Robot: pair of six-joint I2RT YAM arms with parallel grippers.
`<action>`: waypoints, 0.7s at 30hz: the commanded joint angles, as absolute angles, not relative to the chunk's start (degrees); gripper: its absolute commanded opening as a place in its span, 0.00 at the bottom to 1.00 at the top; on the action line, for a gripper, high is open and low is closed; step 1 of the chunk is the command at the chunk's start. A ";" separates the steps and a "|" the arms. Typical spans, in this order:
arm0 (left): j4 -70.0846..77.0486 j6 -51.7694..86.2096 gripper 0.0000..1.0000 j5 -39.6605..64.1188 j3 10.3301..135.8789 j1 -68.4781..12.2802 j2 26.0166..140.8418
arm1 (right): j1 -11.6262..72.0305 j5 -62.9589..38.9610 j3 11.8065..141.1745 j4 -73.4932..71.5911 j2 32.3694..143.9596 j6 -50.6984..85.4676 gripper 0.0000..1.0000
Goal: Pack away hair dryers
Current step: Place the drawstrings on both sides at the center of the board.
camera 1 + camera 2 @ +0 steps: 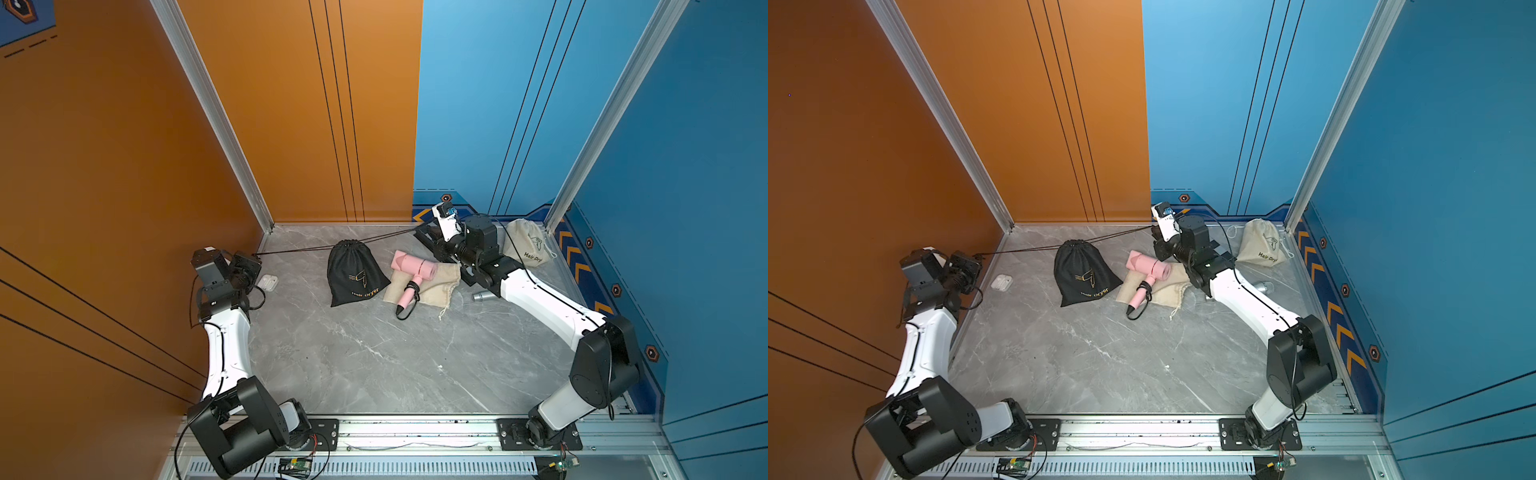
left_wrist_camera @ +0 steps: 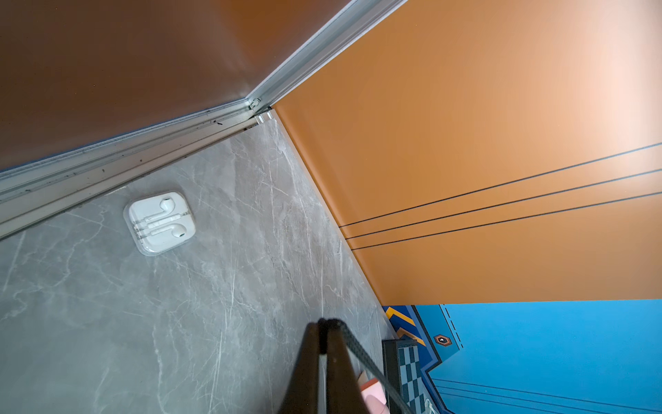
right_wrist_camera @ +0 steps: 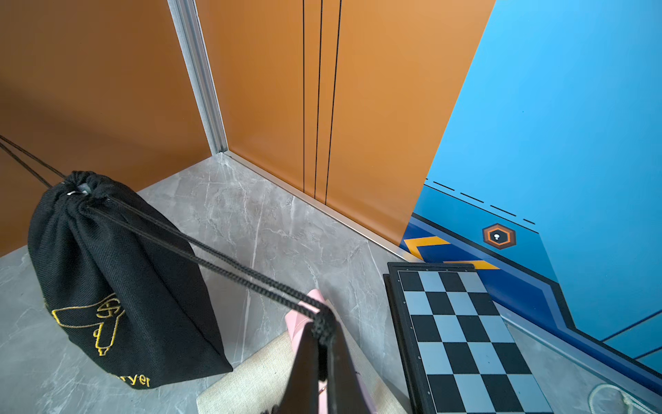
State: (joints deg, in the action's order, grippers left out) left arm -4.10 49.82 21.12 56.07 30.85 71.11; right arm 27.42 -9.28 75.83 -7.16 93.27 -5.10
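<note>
Left jaws: closed on one end of the black drawstring (image 3: 323,328), close to the orange side wall.
Right jaws: clamped on the other end of that cord, near the back wall.
Cord: double strands run taut from each pair of jaws to the mouth of the black bag, crossing above the tabletop (image 1: 374,365).
Black drawstring bag (image 1: 357,272): mouth cinched nearly closed, body bulging, resting on the grey marble surface between the two arms. It has a gold dryer drawing and "Hair Dryer" lettering. Its contents are hidden.
Pink hair dryer (image 1: 413,268): lying on its side, just beside the black bag, with the handle pointing toward the front and its black cord bundled around the handle.
Flat beige bag (image 1: 436,284): spread under the pink dryer, touching it.
Chessboard (image 3: 462,340): folded, lying under the right wrist by the blue wall.
Full beige bag (image 1: 528,247): in the back right corner, printed "Hair Dryer".
Microphone (image 1: 482,296): silver-grey, mostly covered by the right arm.
Earphone case (image 2: 159,222): white, near the left wall.
</note>
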 commanded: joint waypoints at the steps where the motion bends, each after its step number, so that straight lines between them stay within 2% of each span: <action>1: -0.27 51.15 0.00 12.14 58.65 35.33 73.07 | 22.12 -0.93 79.91 -6.86 94.37 -3.36 0.00; 10: 2.55 49.49 0.00 15.02 68.05 28.27 80.89 | 22.15 -4.20 93.72 -5.98 103.97 -0.67 0.00; 21: 15.31 53.98 0.00 23.22 75.59 25.23 94.21 | 20.95 -7.81 112.62 -11.05 120.71 0.74 0.00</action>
State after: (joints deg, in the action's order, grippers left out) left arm 8.21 52.21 24.45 73.34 24.62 92.36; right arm 23.75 -10.50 108.66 -5.93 117.93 -1.13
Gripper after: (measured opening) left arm 0.054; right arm 0.055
